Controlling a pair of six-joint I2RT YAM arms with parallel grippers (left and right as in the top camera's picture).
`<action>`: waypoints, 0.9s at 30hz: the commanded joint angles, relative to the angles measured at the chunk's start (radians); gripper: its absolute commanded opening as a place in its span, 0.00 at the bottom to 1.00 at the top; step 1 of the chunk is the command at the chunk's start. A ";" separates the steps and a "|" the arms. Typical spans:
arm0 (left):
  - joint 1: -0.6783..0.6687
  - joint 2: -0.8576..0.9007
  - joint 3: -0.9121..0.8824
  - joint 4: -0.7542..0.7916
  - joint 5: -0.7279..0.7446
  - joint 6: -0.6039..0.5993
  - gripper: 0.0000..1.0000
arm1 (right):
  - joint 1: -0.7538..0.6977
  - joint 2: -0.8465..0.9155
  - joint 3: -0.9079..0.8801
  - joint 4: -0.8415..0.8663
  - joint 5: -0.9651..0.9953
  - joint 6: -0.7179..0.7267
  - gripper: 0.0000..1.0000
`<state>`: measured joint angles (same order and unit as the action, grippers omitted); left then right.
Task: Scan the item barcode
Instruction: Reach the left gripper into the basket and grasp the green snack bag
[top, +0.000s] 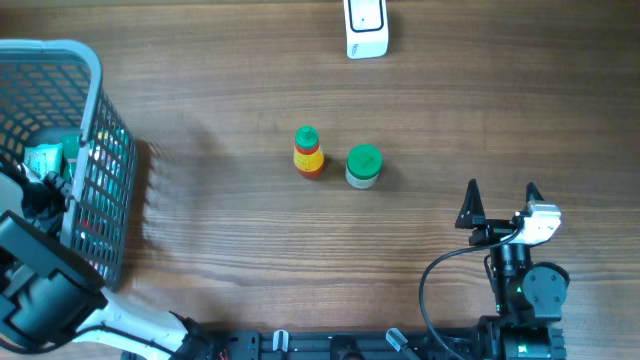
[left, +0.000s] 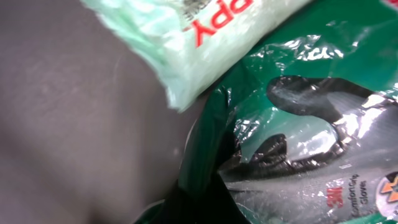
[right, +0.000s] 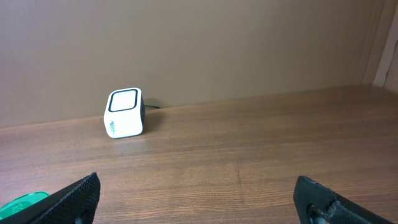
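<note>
The item in hand is a green plastic packet of 3M gloves (left: 311, 124), filling the left wrist view inside the grey basket (top: 95, 110). My left gripper (left: 205, 208) is shut on the packet's green edge, its dark fingers pressed together at the bottom of that view. A pale green packet (left: 186, 43) with red lettering lies over it. From overhead my left gripper (top: 40, 195) is down in the basket. The white barcode scanner (top: 366, 28) stands at the table's far edge, also seen as the scanner (right: 125, 113) in the right wrist view. My right gripper (top: 500, 205) is open and empty.
A small bottle (top: 308, 152) with a green cap and red and yellow label stands mid-table beside a green-lidded jar (top: 363, 166). The jar's lid (right: 22, 202) shows at the right wrist view's lower left. The basket's plastic walls surround my left gripper.
</note>
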<state>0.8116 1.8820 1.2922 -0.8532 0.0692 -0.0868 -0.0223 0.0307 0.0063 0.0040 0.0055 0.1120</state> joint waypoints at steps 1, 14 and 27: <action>0.005 -0.114 0.075 -0.055 0.002 0.000 0.04 | -0.003 0.000 -0.001 0.004 0.013 -0.007 1.00; 0.005 -0.568 0.430 -0.096 0.157 -0.153 0.04 | -0.003 0.000 -0.001 0.004 0.013 -0.007 1.00; -0.055 -0.931 0.428 -0.373 0.570 -0.288 0.04 | -0.003 0.000 -0.001 0.004 0.013 -0.007 0.99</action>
<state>0.7952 0.9474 1.7199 -1.1572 0.5800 -0.3367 -0.0223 0.0307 0.0063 0.0040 0.0055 0.1104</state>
